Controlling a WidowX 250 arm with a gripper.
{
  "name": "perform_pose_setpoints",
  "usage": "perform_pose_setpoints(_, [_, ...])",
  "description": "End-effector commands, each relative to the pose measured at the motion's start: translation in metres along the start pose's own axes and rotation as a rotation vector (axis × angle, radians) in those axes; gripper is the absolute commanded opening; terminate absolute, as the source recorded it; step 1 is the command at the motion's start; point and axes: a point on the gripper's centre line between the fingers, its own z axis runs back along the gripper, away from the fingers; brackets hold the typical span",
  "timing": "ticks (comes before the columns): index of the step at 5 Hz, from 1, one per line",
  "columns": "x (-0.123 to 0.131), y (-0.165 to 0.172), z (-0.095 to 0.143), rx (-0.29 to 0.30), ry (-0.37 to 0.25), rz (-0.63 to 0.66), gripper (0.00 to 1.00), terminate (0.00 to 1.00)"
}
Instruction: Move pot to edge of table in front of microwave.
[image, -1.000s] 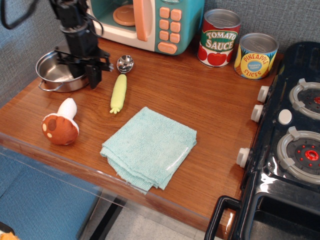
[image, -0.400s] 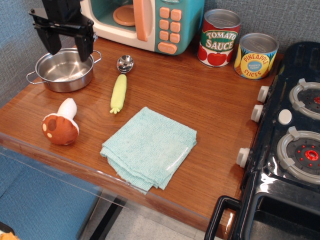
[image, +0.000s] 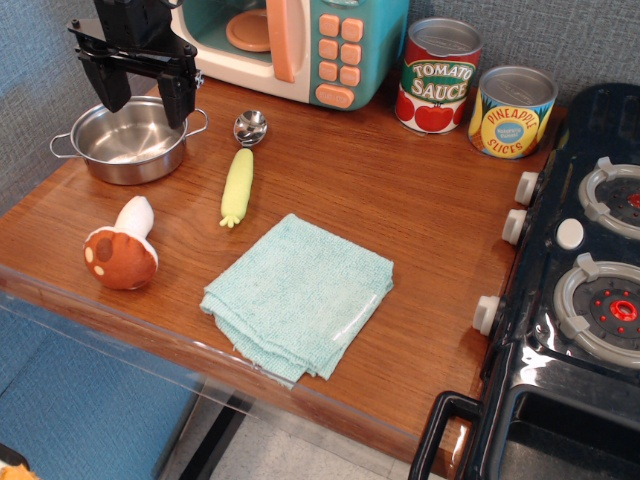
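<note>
The shiny steel pot (image: 125, 148) with two wire loop handles sits on the brown wood table (image: 420, 230) at the far left, just in front of the teal and cream microwave (image: 290, 45). My black gripper (image: 143, 100) hangs open above the pot's back rim, one finger (image: 110, 92) to the left and one to the right (image: 180, 100). It holds nothing.
A metal spoon with a yellow-green handle (image: 240, 170) lies right of the pot. A toy mushroom (image: 122, 250) sits near the front edge. A folded teal cloth (image: 298, 295) lies mid-table. Tomato sauce (image: 437, 75) and pineapple (image: 511, 110) cans stand at the back. A black toy stove (image: 580, 290) is on the right.
The gripper rose from the pot's right rim, swung left and opened above it, then shifted slightly right. The pot turned roughly in place.
</note>
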Motion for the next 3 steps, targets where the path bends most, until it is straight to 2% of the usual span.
perform_pose_setpoints(1, [-0.0069, 0.0056, 0.0258, 0.022, -0.065, -0.001, 1.0, 0.0])
perform_pose_setpoints(2, [-0.0069, 0.0056, 0.0258, 0.022, -0.065, -0.001, 1.0, 0.0])
perform_pose_setpoints(3, [-0.0069, 0.0056, 0.0258, 0.022, -0.065, -0.001, 1.0, 1.0])
